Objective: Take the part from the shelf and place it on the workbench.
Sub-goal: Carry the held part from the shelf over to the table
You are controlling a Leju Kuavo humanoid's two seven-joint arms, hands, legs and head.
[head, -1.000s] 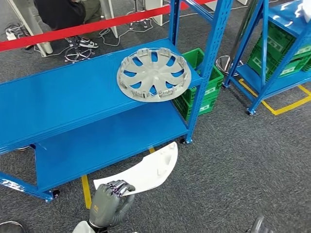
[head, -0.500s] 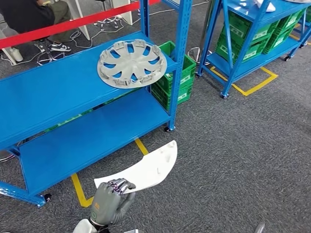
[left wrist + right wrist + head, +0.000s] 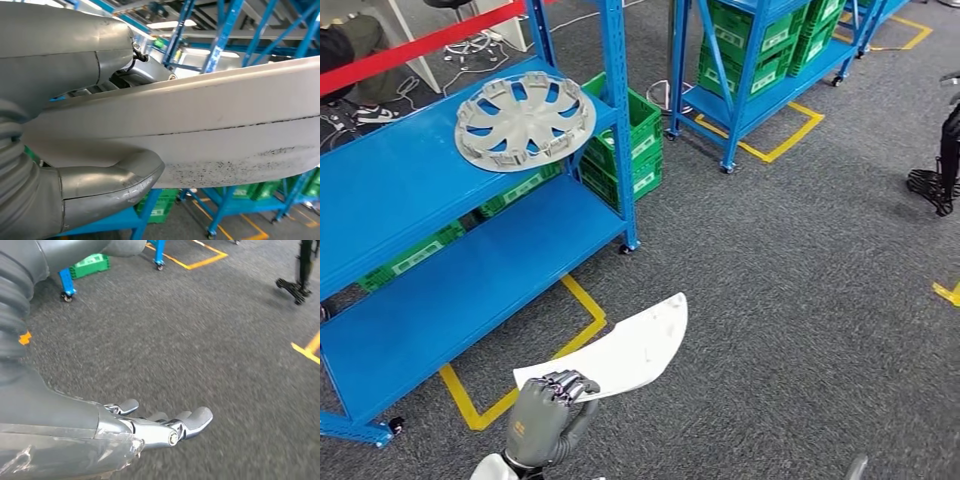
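Head view: left hand sits at the lower edge of the frame, its fingers curled over the near end of the white part. The part is a long, curved, flat panel. It extends from the hand up and to the right, is held clear of the grey carpet floor, and is carried roughly level. A blue shelf rack stands to the upper left, apart from the part. A silver wheel cover lies flat on the rack's upper deck near its right corner post. Green crates sit on the floor behind the rack. A second blue rack with more green crates stands at the top centre. Yellow floor tape runs beneath and beside the first rack. A red barrier band crosses the top left corner. A black stand is at the right edge.

Left wrist view: the thick grey thumb presses one face of the white part, and the body of the hand lies against the opposite face, so the panel is clamped between them. The panel's surface shows dark speckled scuffing along one edge.

Right wrist view: right hand hangs over the carpet floor with nothing in it. Its fingers are extended nearly straight and lie close alongside each other, apart from the thumb.
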